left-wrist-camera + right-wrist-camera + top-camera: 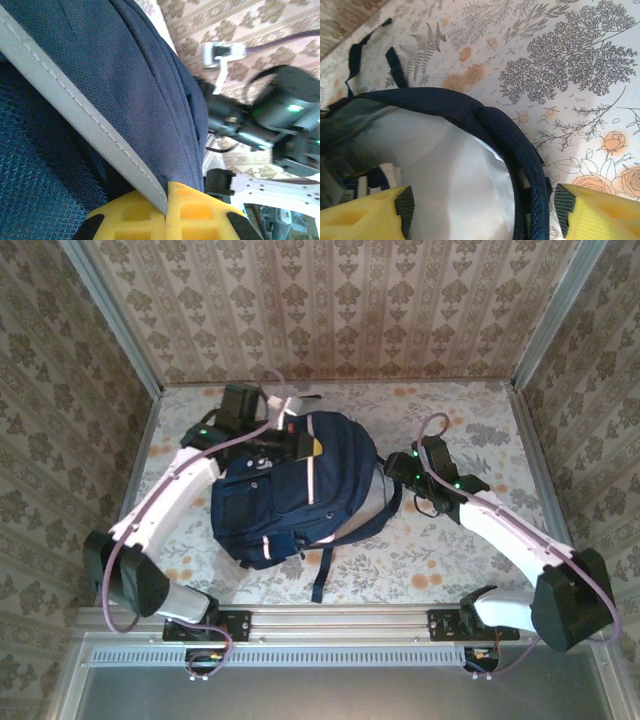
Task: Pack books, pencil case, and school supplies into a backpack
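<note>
The navy backpack [285, 495] lies mid-table [440, 560] on the flowered cloth, its pale stripe pinched between the closed yellow pads of the left tool [166, 202] at its far end, while the right tool [485, 212] stands open astride the rim of its mouth, gripping nothing

Left gripper [166, 212] pinched shut — right gripper [485, 207] with jaws standing well apart.

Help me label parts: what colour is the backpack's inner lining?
Pale silvery white lining, best in the right wrist view.
</note>
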Available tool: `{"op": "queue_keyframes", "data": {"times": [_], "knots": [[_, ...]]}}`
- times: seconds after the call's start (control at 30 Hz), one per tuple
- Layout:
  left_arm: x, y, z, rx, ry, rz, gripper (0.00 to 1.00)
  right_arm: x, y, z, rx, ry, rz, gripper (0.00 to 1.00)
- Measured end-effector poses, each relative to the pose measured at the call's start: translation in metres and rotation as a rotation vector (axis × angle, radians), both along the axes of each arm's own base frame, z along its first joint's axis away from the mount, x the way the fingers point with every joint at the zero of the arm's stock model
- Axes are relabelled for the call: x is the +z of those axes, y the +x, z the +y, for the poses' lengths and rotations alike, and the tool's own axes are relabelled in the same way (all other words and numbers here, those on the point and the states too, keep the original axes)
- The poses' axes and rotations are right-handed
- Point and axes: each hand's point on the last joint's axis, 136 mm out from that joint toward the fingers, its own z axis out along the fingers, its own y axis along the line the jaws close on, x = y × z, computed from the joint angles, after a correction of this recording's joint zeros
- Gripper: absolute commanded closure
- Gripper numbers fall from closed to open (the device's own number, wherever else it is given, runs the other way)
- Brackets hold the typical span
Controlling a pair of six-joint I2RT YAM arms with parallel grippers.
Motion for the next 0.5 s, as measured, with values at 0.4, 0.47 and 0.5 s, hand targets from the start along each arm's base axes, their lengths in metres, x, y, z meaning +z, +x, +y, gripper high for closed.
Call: {"op": "queue_keyframes", "data": {"times": [0.4, 0.47, 0.5], "knots": [[-0.108, 0.014, -0.060, -0.069, 0.172, 0.115, 0.60, 0.037, -0.033, 0.004, 0.121, 0.039, -0.128, 0.34], [-0.108, 0.015, -0.060, -0.066, 0.176, 0.111, 0.50, 0.042, -0.039, 0.010, 0.167, 0.025, -0.148, 0.37], [-0.105, 0.016, -0.060, -0.061, 0.174, 0.103, 0.47, 0.045, -0.044, 0.015, 0.200, 0.017, -0.159, 0.38]]}}
